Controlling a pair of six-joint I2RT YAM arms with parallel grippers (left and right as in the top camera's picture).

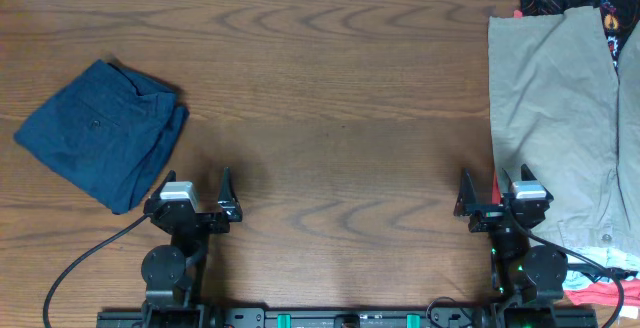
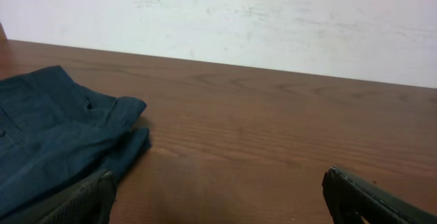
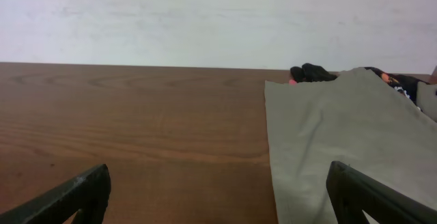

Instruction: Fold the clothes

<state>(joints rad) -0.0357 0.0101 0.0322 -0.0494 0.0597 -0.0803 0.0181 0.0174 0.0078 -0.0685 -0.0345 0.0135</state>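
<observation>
Khaki shorts (image 1: 550,118) lie on the wooden table (image 1: 340,98) by a white wall (image 2: 273,19) — left gripper (image 1: 190,192) and right gripper (image 1: 495,186) spread wide, empty.

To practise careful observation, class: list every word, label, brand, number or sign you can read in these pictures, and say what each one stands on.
No text can be read in any view.
Print on the black jersey: red and white marks, too small and blurred to read.
The khaki shorts: plain, no label showing.
The navy trousers: plain, no label showing.
</observation>
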